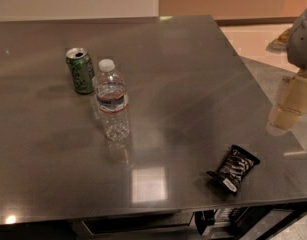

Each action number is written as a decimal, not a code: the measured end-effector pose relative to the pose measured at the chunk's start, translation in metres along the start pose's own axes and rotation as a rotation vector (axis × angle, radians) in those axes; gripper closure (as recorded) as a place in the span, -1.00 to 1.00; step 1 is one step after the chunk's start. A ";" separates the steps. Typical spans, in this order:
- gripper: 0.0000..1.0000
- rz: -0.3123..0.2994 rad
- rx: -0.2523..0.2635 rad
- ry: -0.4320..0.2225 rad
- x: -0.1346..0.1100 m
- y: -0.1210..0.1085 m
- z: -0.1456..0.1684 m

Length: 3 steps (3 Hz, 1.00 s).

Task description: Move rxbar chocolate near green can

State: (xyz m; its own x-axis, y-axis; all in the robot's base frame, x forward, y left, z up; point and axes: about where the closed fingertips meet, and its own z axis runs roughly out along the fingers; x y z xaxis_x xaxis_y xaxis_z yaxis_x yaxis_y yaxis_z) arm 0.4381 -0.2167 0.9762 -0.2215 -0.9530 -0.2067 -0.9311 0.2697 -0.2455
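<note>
The rxbar chocolate (pixel 234 169) is a small black wrapper with whitish lettering, lying flat near the front right edge of the table. The green can (pixel 80 70) stands upright at the back left, its silver top open. My gripper (pixel 289 105) is at the right edge of the view, beyond the table's right edge, above and to the right of the bar and not touching it. It holds nothing that I can see. The can is far to the left of both the bar and the gripper.
A clear plastic water bottle (pixel 112 100) with a white cap stands just right of and in front of the can. The grey metal table (pixel 193 84) ends close to the bar at the front and right. Pale floor lies beyond the right edge.
</note>
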 end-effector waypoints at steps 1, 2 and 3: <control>-1.00 0.000 0.000 0.000 0.000 0.000 0.000; -1.00 -0.014 -0.007 -0.010 -0.001 0.000 -0.001; -1.00 -0.074 -0.046 -0.045 -0.001 0.011 0.008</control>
State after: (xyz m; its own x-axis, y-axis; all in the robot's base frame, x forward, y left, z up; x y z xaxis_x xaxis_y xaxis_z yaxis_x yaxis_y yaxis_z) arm 0.4304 -0.2119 0.9657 -0.1397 -0.9626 -0.2321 -0.9571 0.1914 -0.2178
